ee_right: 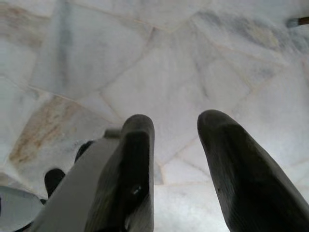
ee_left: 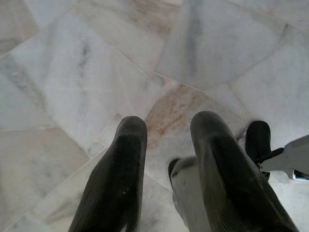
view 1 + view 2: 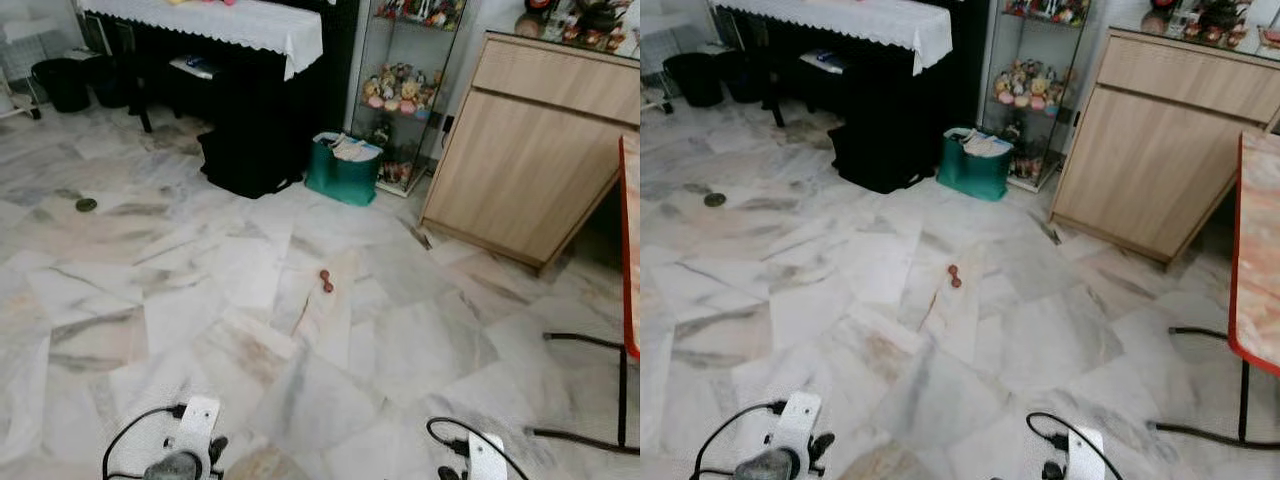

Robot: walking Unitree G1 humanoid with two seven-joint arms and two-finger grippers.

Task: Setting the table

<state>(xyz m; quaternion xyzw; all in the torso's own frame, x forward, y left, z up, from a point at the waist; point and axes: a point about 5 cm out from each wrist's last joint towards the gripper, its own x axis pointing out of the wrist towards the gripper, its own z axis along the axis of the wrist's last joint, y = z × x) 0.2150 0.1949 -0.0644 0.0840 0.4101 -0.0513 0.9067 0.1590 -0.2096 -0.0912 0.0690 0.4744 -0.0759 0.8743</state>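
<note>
A marble floor [image 3: 200, 290] is viewed from the head camera, with the wooden cabinet [image 3: 540, 150] taken as landmark. Far to the left of the cabinet, a dark bench under a white-clothed table [image 3: 230, 20] is seen; nearer it, a green bag [image 3: 342, 168] is set against a glass display shelf [image 3: 405, 90]. A small red object [image 3: 326, 281] lies on the floor in front of the cabinet's left side. The left gripper [image 2: 164, 140] is held low, fingers parted and empty, as is the right gripper [image 1: 176, 140]; both are judged idle for walking. To the right of the cabinet, the red-edged table [image 3: 1260, 290], presumably the one to be set, is partly seen; no tableware is visible.
</note>
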